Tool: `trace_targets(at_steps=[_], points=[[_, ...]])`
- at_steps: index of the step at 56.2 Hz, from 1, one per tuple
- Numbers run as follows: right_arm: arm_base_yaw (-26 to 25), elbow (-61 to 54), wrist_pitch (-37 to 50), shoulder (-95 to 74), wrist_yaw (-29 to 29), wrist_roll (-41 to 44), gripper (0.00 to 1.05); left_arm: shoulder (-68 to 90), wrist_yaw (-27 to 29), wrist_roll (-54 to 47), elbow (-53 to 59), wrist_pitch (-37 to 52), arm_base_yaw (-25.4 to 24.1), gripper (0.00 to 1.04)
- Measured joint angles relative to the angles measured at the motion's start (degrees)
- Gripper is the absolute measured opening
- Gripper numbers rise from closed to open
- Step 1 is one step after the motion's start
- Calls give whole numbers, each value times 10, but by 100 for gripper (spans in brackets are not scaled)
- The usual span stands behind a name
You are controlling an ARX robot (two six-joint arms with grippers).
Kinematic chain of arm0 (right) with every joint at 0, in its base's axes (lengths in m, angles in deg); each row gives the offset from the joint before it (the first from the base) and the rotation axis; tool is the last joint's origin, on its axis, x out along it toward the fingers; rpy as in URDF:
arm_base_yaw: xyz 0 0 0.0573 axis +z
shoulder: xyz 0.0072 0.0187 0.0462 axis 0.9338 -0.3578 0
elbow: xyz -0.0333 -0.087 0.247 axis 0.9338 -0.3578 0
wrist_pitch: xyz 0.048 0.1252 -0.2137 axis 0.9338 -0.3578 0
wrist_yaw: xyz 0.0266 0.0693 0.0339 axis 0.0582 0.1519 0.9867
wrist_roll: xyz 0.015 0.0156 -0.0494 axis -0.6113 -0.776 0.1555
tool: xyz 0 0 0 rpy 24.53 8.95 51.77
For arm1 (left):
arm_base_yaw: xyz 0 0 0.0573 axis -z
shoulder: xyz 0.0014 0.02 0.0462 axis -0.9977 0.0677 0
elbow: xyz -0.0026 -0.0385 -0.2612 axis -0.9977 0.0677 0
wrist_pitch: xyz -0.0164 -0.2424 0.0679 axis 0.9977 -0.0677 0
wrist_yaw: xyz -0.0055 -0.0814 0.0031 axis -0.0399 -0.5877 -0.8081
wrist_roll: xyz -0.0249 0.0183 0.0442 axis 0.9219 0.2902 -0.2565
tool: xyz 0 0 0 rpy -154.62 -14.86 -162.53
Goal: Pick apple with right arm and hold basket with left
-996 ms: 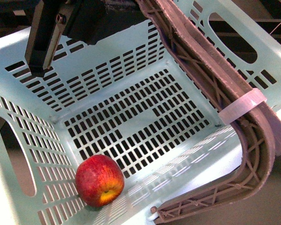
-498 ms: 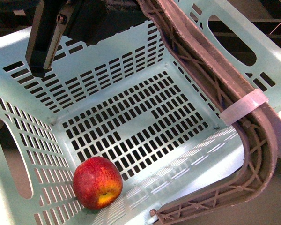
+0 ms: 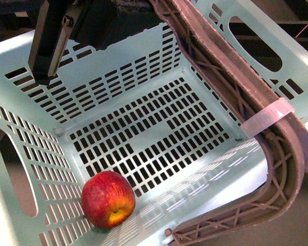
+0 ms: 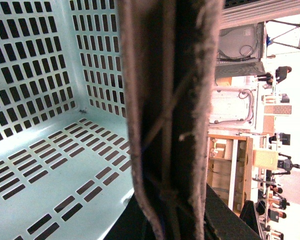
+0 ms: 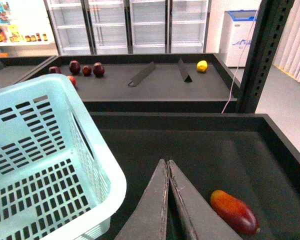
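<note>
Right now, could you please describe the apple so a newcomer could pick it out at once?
Find the pale green slotted basket with the brown handle. The apple lies alone in one bottom corner: round, red with a yellow patch, unlike the oblong orange-red fruit outside it.

Front looks down into basket (image 3: 143,41) (close), 2 wrist views share it

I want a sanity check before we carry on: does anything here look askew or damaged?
The basket looks steeply tipped rather than level, and the apple lies in a corner against its side wall. The edges of the brown handle look rough and frayed. Nothing appears spilled.
</note>
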Motion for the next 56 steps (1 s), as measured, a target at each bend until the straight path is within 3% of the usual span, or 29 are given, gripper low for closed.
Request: trace_targets(at_steps=[7, 22, 30, 48, 53, 56], points=[[0, 0, -91, 75, 0, 0, 2, 0, 0, 0, 0, 0, 0, 8], [0, 0, -101, 98, 0, 0, 5, 0, -2, 1, 0, 0, 0, 8], [0, 0, -101, 98, 0, 0, 28, 0, 0, 0, 0, 0, 0, 8], [0, 0, -101, 98, 0, 0, 95, 0, -1, 0, 0, 0, 0, 8], [0, 0, -101, 98, 0, 0, 96, 0, -1, 0, 0, 0, 0, 8], [0, 0, -101, 98, 0, 0, 96, -1, 67, 11, 0, 3, 11, 8]])
